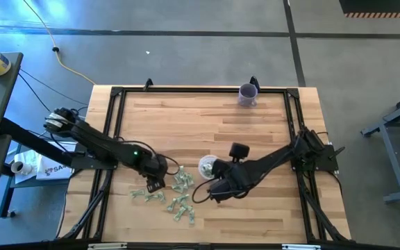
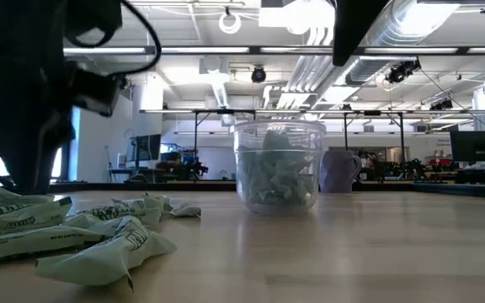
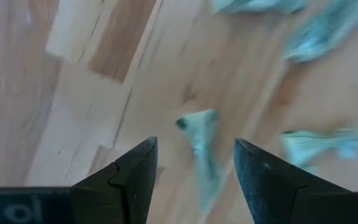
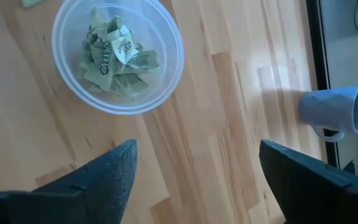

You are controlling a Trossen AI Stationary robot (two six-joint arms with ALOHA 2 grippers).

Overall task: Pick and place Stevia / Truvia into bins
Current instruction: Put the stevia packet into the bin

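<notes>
**While both arms hang over the table, the cup already holds packets**

Your light wooden table (image 1: 255, 132) with its black frame fills the overhead view. On it, two dark arms reach in from either side.

Your left gripper (image 1: 154, 185) sits low over the scattered pile near the table's front edge. Its fingers (image 3: 129, 177) are spread apart, with one packet lying on the wood between them, not pinched.

Your right gripper (image 1: 214, 194) is raised just beside the cup, toward the front. Its fingers (image 4: 104, 177) stand wide apart and hold nothing.

Far back on the table stands a purple opaque mug (image 1: 248, 94), well apart from everything else.

Near the table's middle is the small round clear plastic cup (image 1: 207, 167). The right wrist view looks down into it and shows several crumpled packets inside.

Many small pale green and white paper sachets (image 1: 176, 198) lie loose between the left gripper and the front edge.
</notes>
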